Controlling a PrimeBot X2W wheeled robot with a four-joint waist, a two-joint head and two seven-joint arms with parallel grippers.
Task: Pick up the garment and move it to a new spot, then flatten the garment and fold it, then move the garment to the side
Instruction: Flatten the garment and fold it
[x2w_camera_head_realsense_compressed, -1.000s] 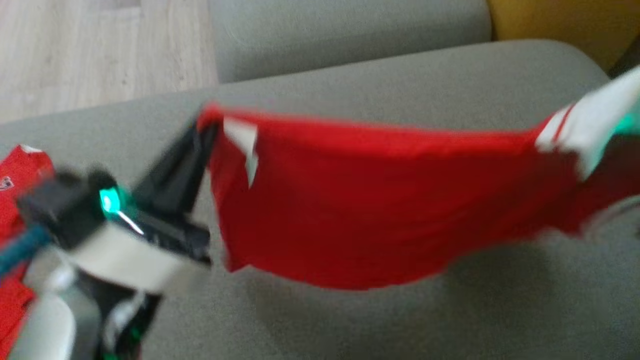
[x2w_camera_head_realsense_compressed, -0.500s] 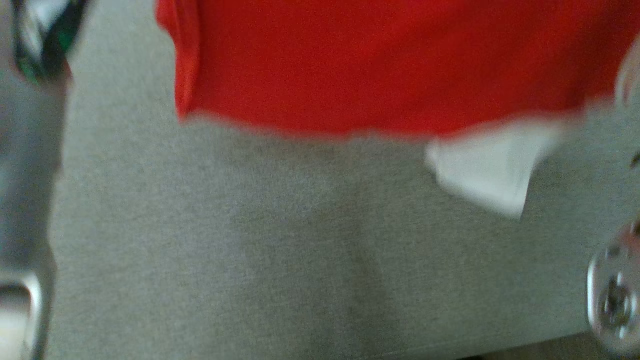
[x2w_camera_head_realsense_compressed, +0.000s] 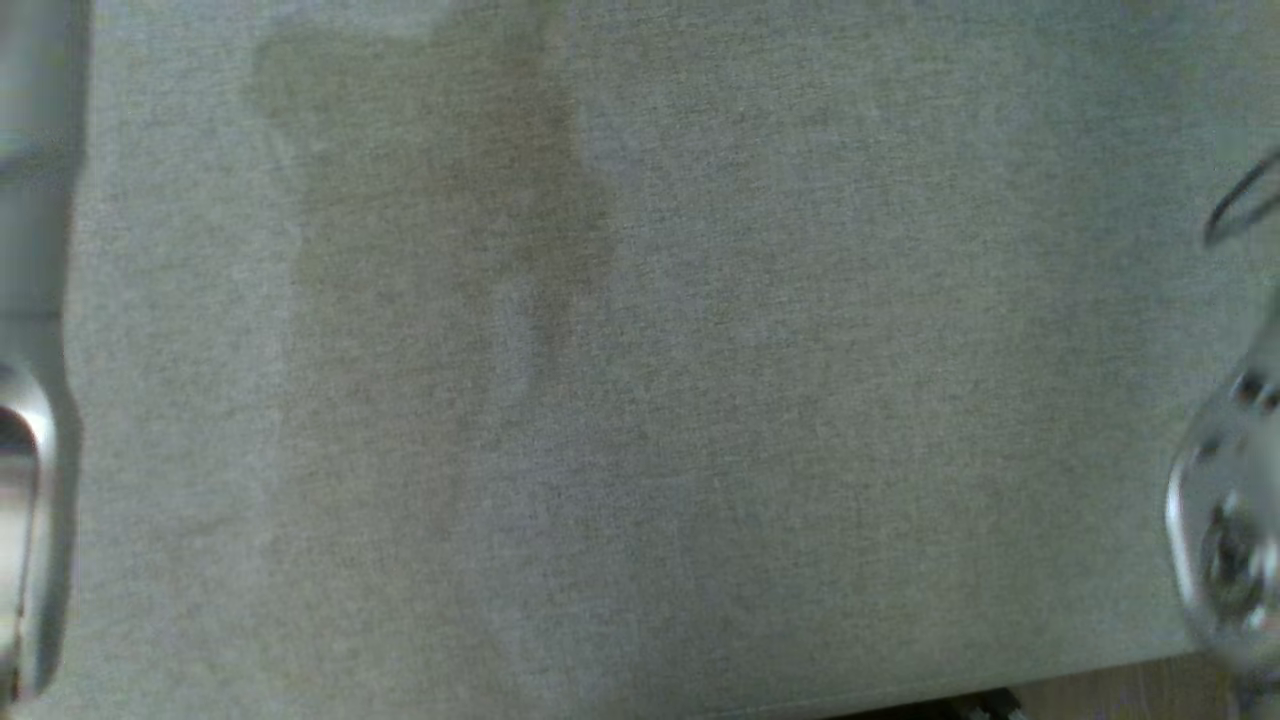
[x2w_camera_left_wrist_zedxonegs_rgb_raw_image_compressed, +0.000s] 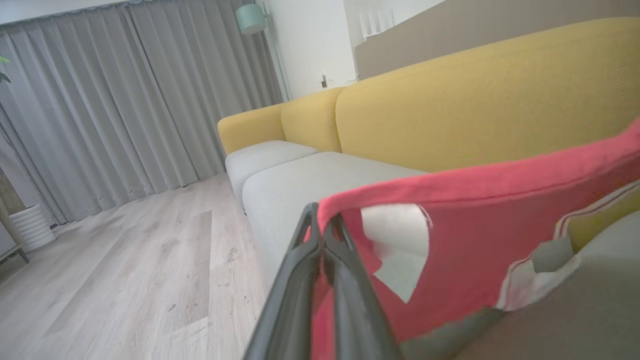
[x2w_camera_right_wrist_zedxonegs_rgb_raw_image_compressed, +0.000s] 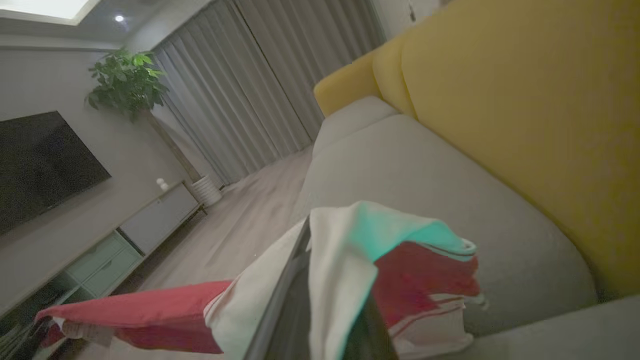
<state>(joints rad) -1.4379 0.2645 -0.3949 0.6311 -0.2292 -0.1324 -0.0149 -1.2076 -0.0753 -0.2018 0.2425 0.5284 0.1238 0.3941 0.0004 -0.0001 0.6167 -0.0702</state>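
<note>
The garment (x2w_camera_left_wrist_zedxonegs_rgb_raw_image_compressed: 465, 235) is red with white panels and hangs stretched in the air above the grey sofa seat (x2w_camera_left_wrist_zedxonegs_rgb_raw_image_compressed: 300, 185). In the left wrist view my left gripper (x2w_camera_left_wrist_zedxonegs_rgb_raw_image_compressed: 322, 225) is shut on one red edge of it, beside a white label. In the right wrist view my right gripper (x2w_camera_right_wrist_zedxonegs_rgb_raw_image_compressed: 320, 250) is shut on the garment's (x2w_camera_right_wrist_zedxonegs_rgb_raw_image_compressed: 420, 280) white-trimmed end, and cloth drapes over the fingers. From there the red cloth runs off to the lower left. The head view looks down on the bare grey cushion (x2w_camera_head_realsense_compressed: 700, 400).
A yellow backrest (x2w_camera_left_wrist_zedxonegs_rgb_raw_image_compressed: 475, 100) runs along the far side of the seat. Wood floor (x2w_camera_left_wrist_zedxonegs_rgb_raw_image_compressed: 125, 275) and grey curtains (x2w_camera_left_wrist_zedxonegs_rgb_raw_image_compressed: 125, 100) lie beyond the sofa's end. Blurred pale arm parts sit at the left edge (x2w_camera_head_realsense_compressed: 30, 300) and right edge (x2w_camera_head_realsense_compressed: 1225, 560) of the head view. A low cabinet (x2w_camera_right_wrist_zedxonegs_rgb_raw_image_compressed: 150, 220) stands across the room.
The head camera has swung downward, so the garment and both grippers slid out of the top of the head view. Both grips look unchanged.
</note>
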